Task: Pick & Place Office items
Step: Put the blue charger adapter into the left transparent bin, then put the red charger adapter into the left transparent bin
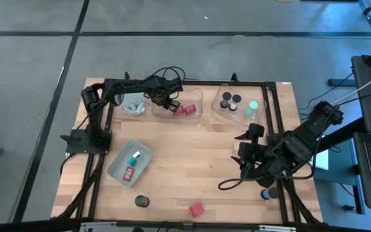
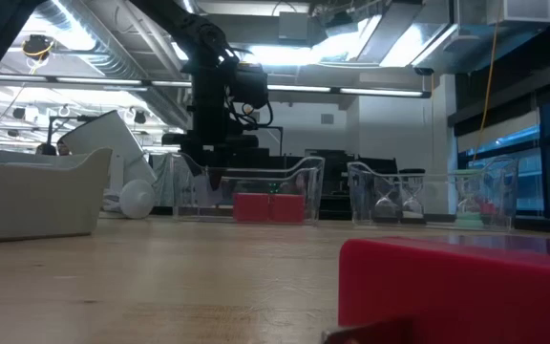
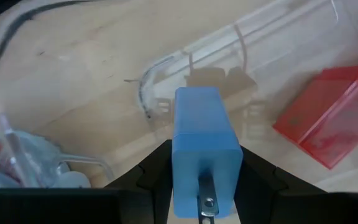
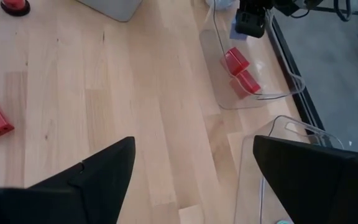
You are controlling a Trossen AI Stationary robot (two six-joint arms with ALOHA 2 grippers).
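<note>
My left gripper (image 1: 168,102) is over the left end of a clear tray (image 1: 195,96) at the table's far side, shut on a blue block (image 3: 205,143). Two red blocks (image 1: 184,110) lie on that tray's floor. A second clear tray (image 1: 219,111) to the right holds black cylinders (image 1: 230,101) and a mint-green disc (image 1: 253,105). A grey-blue tray (image 1: 116,169) holds a teal piece (image 1: 134,158) and a small red card (image 1: 129,172). A black cylinder (image 1: 141,201) and a red block (image 1: 196,209) rest on the table near its near edge. My right gripper (image 1: 245,151) waits open at the right. My left gripper pinches the blue block between its two fingers (image 3: 157,163), one on each long side face (image 3: 182,149). A metal prong (image 3: 208,194) on the block's end points back toward the wrist. The fingers come from above, pointing down. The block is lifted clear, over the clear tray's left end.
A white object (image 1: 133,106) lies left of the clear tray, beside the left arm. Black frame rails run along the table's left and right sides. Bare wood lies in the table's middle (image 1: 192,154). Cables (image 1: 230,183) trail by the right arm.
</note>
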